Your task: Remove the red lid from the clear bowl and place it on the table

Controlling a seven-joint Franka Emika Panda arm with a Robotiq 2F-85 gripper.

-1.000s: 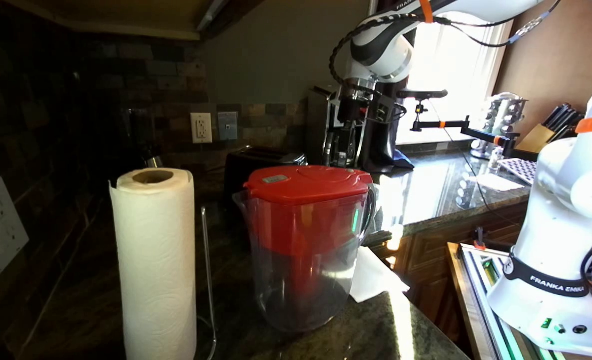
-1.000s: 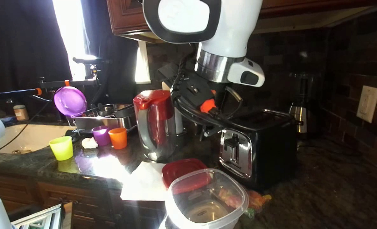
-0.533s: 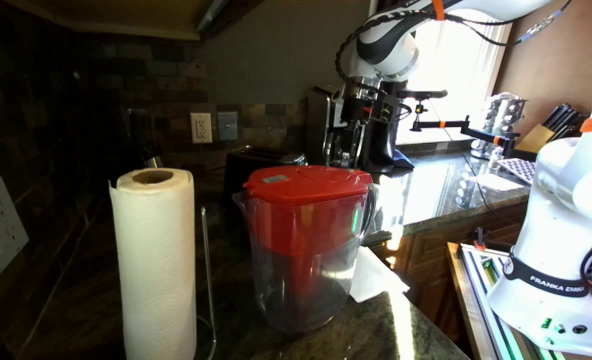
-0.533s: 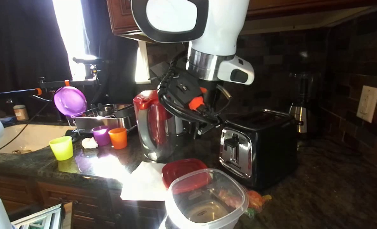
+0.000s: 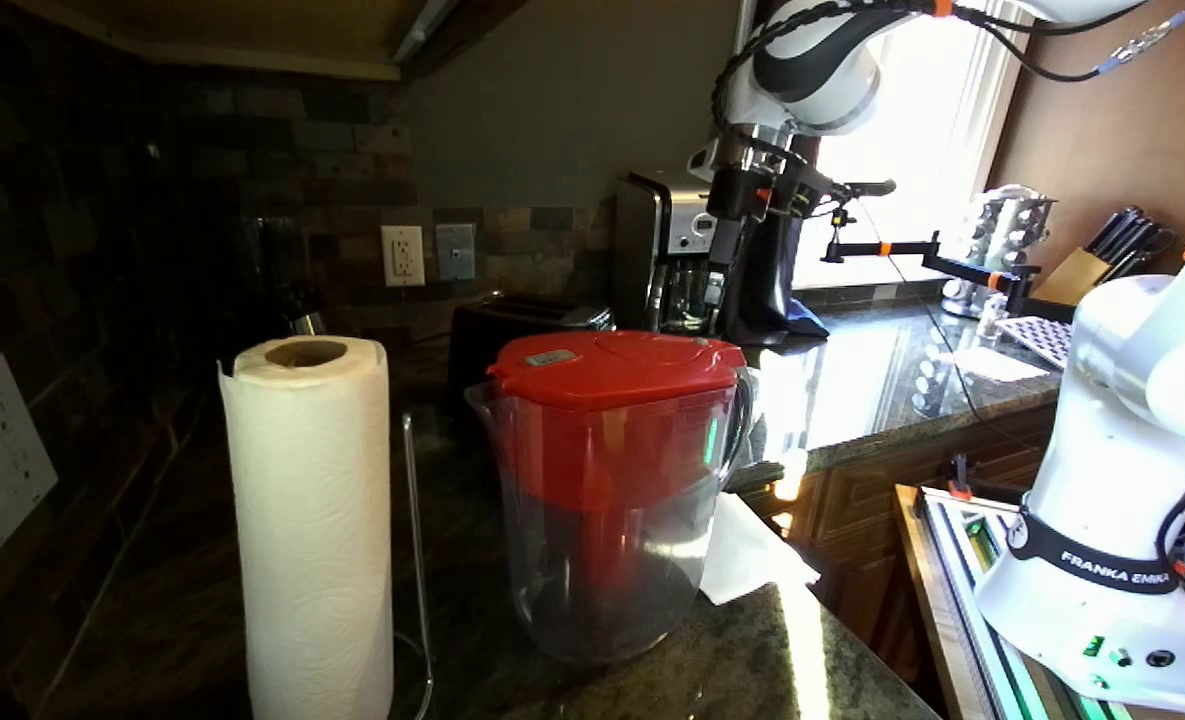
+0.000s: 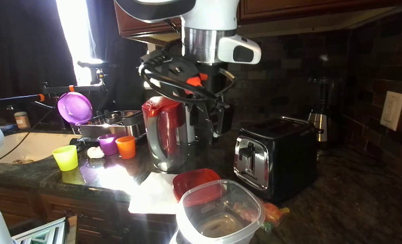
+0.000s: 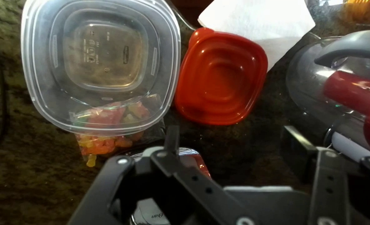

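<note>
One red lid (image 7: 222, 82) lies on the dark surface (image 7: 41, 187) in the wrist view, out beyond my tool (image 7: 230, 136). One clear bowl (image 7: 100, 59) stands just beside the lid; I can't tell if they touch. I also count one bag of sweets (image 7: 105, 145), partly seen through the bowl's side, and one white paper (image 7: 266, 25) by the lid. My tool is spread wide, and dark surface shows between its tips.

In an exterior view, I count one yellow-green cup (image 6: 65, 158), one purple cup (image 6: 108, 144) and one orange cup (image 6: 126, 147). One black toaster (image 6: 285, 162) sits there too, and my tool hangs above the surface, higher than the lid.

In an exterior view, I see one big red-topped jug (image 5: 612, 480) and one roll of paper towels (image 5: 312, 530), with my tool farther back.
</note>
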